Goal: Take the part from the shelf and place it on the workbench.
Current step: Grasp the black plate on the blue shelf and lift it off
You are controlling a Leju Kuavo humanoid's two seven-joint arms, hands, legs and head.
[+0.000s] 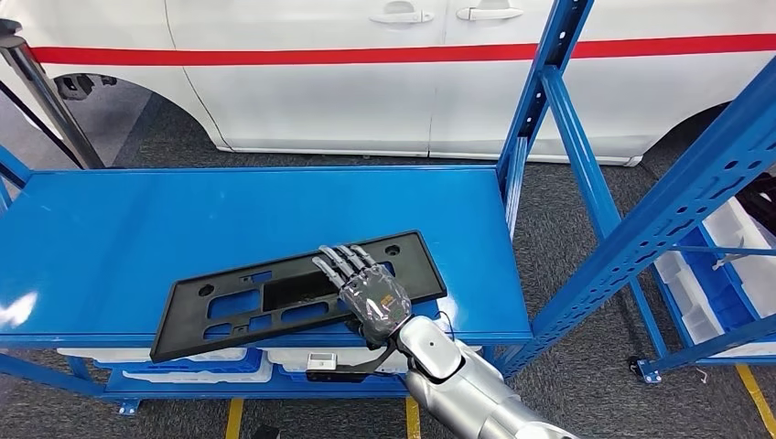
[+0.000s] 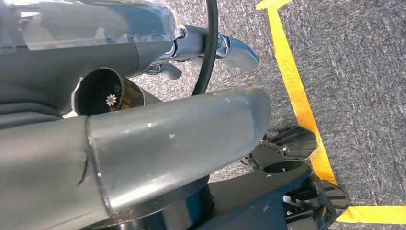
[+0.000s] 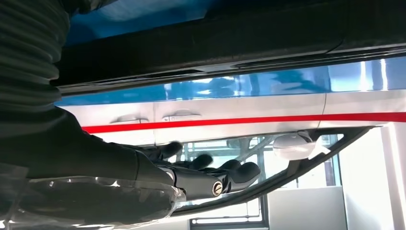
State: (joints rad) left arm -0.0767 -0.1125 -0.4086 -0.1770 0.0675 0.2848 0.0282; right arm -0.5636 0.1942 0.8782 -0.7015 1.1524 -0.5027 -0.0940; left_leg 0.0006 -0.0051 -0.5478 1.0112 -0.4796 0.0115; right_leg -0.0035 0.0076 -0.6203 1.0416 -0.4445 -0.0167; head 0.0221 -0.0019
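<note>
A flat black plastic part [image 1: 274, 297] with several cut-outs lies askew on the glossy blue shelf top [image 1: 183, 219], its near left corner jutting past the front edge. My right hand [image 1: 366, 288] reaches in from below with its fingers [image 1: 343, 261] stretched straight over the part's right half; the thumb is hidden. Seen from the right wrist, the dark fingers [image 3: 215, 177] lie extended with a gap between them and the black part [image 3: 215, 43]. My left hand [image 2: 177, 139] hangs over the grey floor and holds nothing.
Blue uprights [image 1: 540, 101] of the rack rise right of the shelf top, with a slanted blue beam [image 1: 705, 192] further right. A white car [image 1: 393, 64] with a red stripe stands behind. White bins [image 1: 201, 366] sit on the level below. Yellow tape [image 2: 297, 91] marks the carpet.
</note>
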